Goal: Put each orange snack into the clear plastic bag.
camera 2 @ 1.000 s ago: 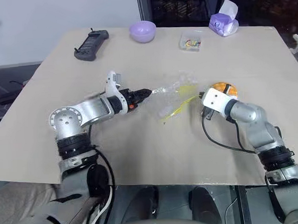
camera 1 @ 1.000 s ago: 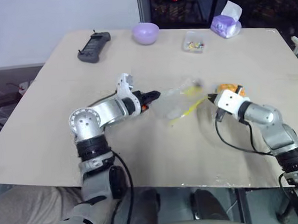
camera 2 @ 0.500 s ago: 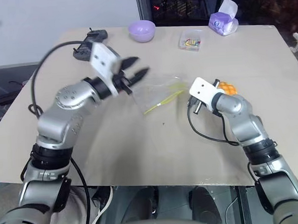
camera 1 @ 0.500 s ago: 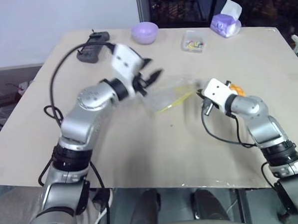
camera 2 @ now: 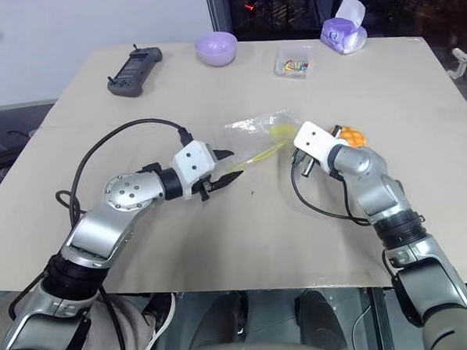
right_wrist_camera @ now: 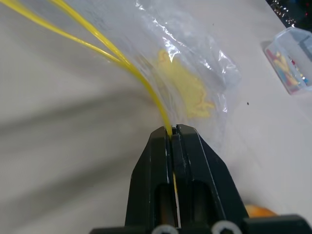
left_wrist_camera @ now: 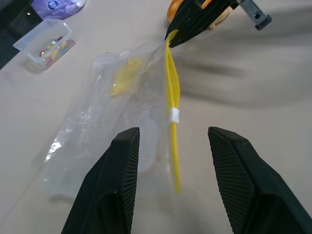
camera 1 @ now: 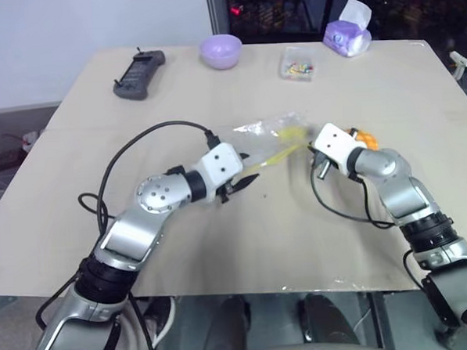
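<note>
beige table (camera 1: 96,96) | white wall (camera 1: 69,27) behind | dark window (camera 1: 287,3), prob. night

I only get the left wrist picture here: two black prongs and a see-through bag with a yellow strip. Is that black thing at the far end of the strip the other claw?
Observer: Yes. It is the right claw, shut on the yellow seal strip of the clear plastic bag.
Operator: And the orange blob behind it, is it inside the bag?
Observer: No. The orange snack lies on the table outside the bag, just behind the right claw.
Operator: Are my prongs gripping anything?
Observer: No. The left claw is open, near the bag's free end.
Operator: What else is on the table?
Observer: At the far edge, a lilac bowl and a black remote.
</note>
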`<control>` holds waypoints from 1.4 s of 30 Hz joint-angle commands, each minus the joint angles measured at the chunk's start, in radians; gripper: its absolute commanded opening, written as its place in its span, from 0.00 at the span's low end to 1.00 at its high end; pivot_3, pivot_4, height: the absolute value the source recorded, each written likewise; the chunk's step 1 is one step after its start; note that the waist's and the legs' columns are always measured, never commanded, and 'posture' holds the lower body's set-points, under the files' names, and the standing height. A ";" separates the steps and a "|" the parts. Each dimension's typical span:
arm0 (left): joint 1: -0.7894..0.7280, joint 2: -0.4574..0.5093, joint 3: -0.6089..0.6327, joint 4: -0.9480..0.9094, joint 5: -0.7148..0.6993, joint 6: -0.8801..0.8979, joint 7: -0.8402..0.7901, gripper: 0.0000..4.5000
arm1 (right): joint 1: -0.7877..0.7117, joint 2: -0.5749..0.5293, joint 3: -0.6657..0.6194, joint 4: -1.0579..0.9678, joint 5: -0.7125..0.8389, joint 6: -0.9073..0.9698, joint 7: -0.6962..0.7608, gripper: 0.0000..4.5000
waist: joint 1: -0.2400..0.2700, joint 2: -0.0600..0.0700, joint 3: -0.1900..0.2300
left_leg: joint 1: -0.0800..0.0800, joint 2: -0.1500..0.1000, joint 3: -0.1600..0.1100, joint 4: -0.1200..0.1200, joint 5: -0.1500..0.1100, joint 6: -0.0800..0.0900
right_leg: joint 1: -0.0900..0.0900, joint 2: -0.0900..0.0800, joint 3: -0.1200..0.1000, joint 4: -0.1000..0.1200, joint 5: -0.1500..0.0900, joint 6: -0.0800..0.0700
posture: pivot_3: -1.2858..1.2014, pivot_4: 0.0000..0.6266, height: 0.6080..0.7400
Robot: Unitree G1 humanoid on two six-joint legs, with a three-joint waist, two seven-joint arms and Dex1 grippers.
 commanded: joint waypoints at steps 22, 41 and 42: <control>0.001 -0.085 -0.006 0.067 0.169 -0.090 -0.007 0.53 | -0.035 0.024 -0.012 -0.054 0.003 0.005 -0.007 0.00 | 0.000 0.000 0.000 | 0.001 0.000 0.000 0.002 0.000 0.001 | 0.000 0.000 0.000 0.005 0.000 0.000 | 0.52 0.24 1.00; -0.028 -0.188 0.003 0.179 0.226 -0.159 0.006 0.02 | -0.039 0.027 -0.012 -0.056 0.002 0.003 -0.011 0.00 | -0.001 0.000 0.000 | 0.001 0.000 0.000 0.003 0.000 0.000 | 0.000 0.000 0.000 0.006 0.000 0.000 | 0.52 0.24 1.00; -0.028 -0.188 0.004 0.180 0.227 -0.161 0.006 0.02 | -0.039 0.027 -0.012 -0.056 0.002 0.003 -0.011 0.00 | -0.001 0.000 0.000 | 0.001 0.000 0.000 0.003 0.000 0.000 | -0.001 0.000 0.000 0.006 0.000 0.000 | 0.52 0.24 1.00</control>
